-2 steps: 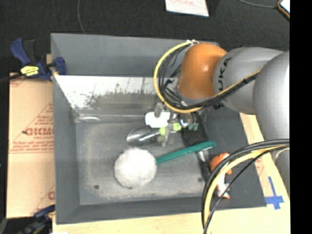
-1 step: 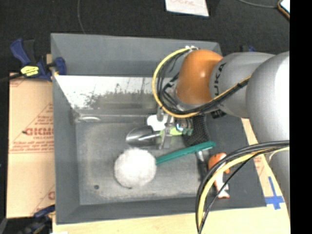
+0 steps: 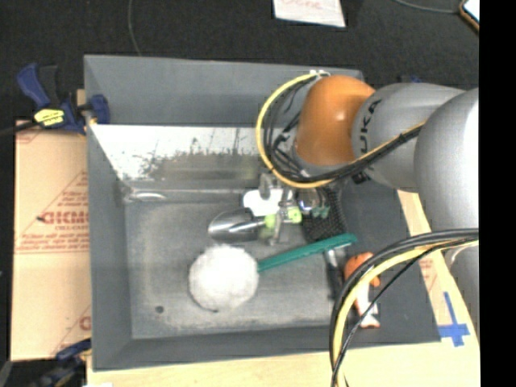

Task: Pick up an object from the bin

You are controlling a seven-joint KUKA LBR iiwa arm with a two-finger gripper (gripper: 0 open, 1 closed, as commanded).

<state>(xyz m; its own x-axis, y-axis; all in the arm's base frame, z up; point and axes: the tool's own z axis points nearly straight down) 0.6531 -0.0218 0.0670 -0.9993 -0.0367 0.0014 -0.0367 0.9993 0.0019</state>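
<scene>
- The gripper hangs low in the middle of the bin, under the arm's orange cover. Seen from above, I cannot tell how far open it is, and nothing shows in its hold.
- The nearest thing is a shiny silver piece, rounded and lying on its side. It sits just left of the gripper, touching it or very nearly.
- Risk: the silver piece looks smooth and curved. A close from beside it rather than over it would likely squeeze it out or push it away toward the left.
- Risk: the green stick lies just below the gripper. One end reaches the white ball, so a low sideways move could drag both.
- Risk: the ball looks soft and fluffy, so a shallow pinch may take only fluff.
- Count: one silver piece, one white ball and one green stick.
- Also one orange thing at the right, half hidden by cables.
- Also one dark patch under the wrist, too unclear to name.
</scene>
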